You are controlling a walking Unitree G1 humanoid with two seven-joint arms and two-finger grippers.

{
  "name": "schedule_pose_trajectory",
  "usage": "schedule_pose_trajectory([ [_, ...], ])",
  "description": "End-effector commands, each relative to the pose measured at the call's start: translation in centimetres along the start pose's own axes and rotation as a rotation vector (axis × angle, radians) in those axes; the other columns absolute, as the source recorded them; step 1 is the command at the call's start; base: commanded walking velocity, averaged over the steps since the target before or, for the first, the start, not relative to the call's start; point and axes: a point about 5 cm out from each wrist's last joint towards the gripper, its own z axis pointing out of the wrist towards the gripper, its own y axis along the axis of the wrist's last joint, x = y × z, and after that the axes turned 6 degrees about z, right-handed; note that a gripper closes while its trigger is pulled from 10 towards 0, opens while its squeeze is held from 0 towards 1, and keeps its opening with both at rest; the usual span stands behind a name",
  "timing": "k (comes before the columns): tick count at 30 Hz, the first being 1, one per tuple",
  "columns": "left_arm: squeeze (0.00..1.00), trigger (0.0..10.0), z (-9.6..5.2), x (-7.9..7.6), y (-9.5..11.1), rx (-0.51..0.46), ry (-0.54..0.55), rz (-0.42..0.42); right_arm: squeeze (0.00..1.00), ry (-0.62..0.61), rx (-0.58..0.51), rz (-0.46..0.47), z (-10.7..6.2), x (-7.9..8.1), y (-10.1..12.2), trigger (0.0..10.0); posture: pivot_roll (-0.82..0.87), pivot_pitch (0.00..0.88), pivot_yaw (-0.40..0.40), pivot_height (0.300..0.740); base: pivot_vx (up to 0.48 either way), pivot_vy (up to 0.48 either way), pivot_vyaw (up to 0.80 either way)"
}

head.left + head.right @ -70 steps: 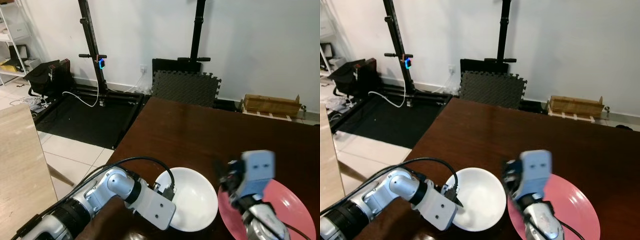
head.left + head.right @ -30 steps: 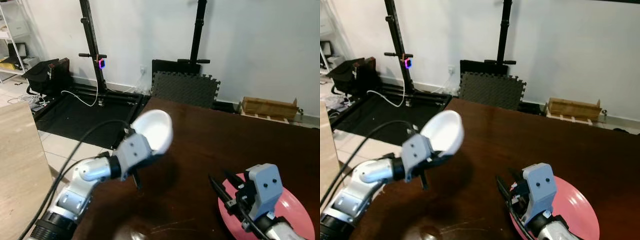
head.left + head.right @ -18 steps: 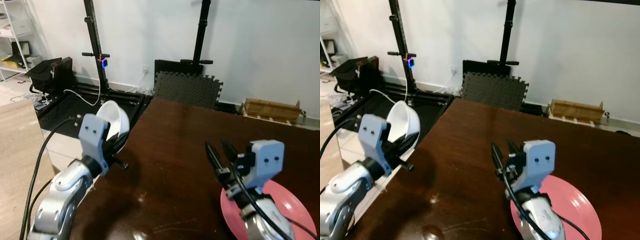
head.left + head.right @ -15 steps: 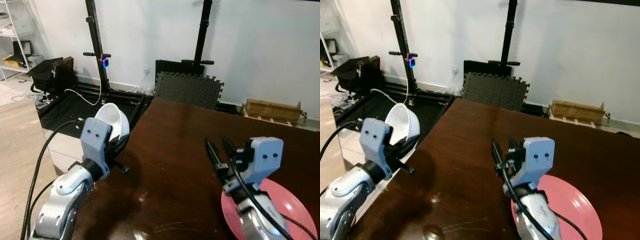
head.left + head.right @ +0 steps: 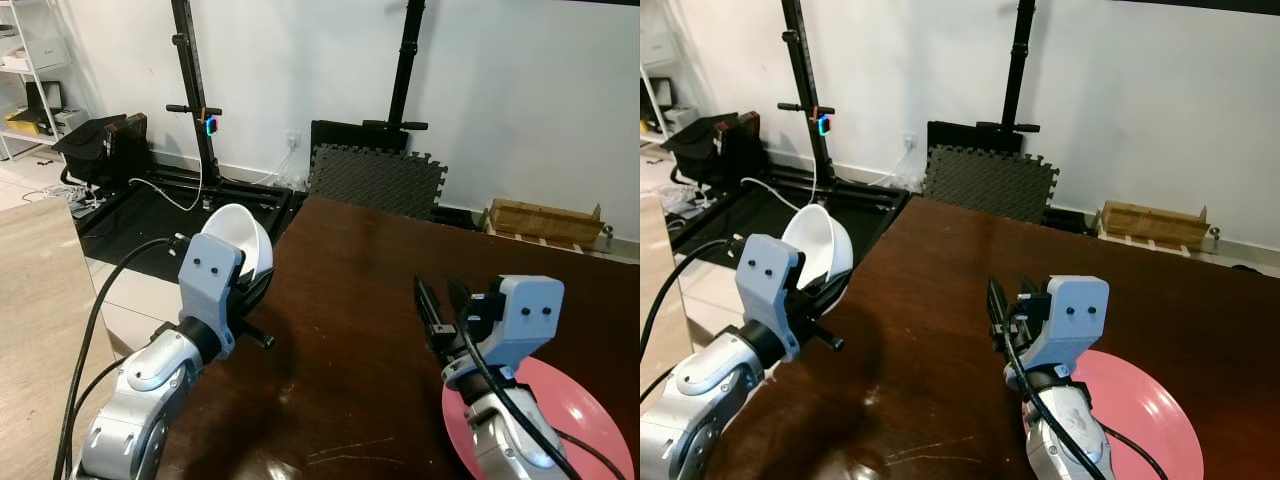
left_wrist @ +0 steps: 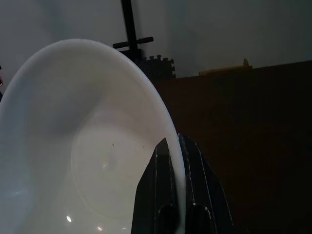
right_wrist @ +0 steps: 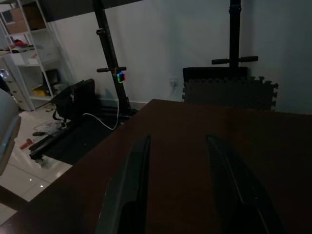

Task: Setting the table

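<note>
A white bowl (image 5: pixel 240 243) hangs tilted on its side over the left edge of the dark brown table (image 5: pixel 360 270). My left gripper (image 5: pixel 254 292) is shut on the bowl's rim, and in the left wrist view the fingers (image 6: pixel 189 190) pinch the bowl (image 6: pixel 83 146) at its edge. A pink plate (image 5: pixel 575 400) lies flat at the table's near right. My right gripper (image 5: pixel 438 306) hovers just left of the plate, open with nothing between its fingers (image 7: pixel 131 190).
Black stand poles (image 5: pixel 192 90), foam mats (image 5: pixel 378 178) and a cardboard box (image 5: pixel 545 218) line the far wall. A black bag (image 5: pixel 100 150) and cables lie on the floor at left. A pale wooden surface (image 5: pixel 40 330) stands close on my left.
The left gripper has carried the bowl from beside the pink plate up and out to the table's left edge, then slightly back right. The right gripper has risen off the plate.
</note>
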Motion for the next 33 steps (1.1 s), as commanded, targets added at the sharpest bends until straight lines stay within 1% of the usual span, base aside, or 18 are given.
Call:
schedule_pose_trajectory([
  [1, 0.00, 10.0, -0.04, -0.22, 0.12, 0.002, -0.005, 0.004, 0.00, -0.012, 0.012, -0.002, -0.19, -0.12, -0.40, 10.0, 0.00, 0.058, 0.051, 0.740, -0.356, 0.326, 0.00],
  [13, 0.00, 10.0, -0.24, -0.60, -0.05, 0.013, -0.008, 0.020, 0.00, -0.037, 0.036, -0.032, 0.02, -0.45, -1.07, 10.0, 0.01, 0.057, 0.045, 0.740, -0.398, 0.271, 0.00],
  [20, 0.00, 10.0, -0.17, -0.40, -0.18, 0.020, 0.008, 0.020, 0.00, -0.039, 0.041, -0.037, 0.00, -0.50, -1.18, 10.0, 0.01, 0.055, 0.043, 0.740, -0.404, 0.262, 0.00],
  [33, 0.00, 10.0, 0.14, -0.38, -0.59, 0.044, 0.022, 0.035, 0.00, -0.051, 0.038, -0.041, -0.10, -0.66, -1.22, 10.0, 0.00, 0.052, 0.049, 0.740, 0.000, 0.022, 0.00],
])
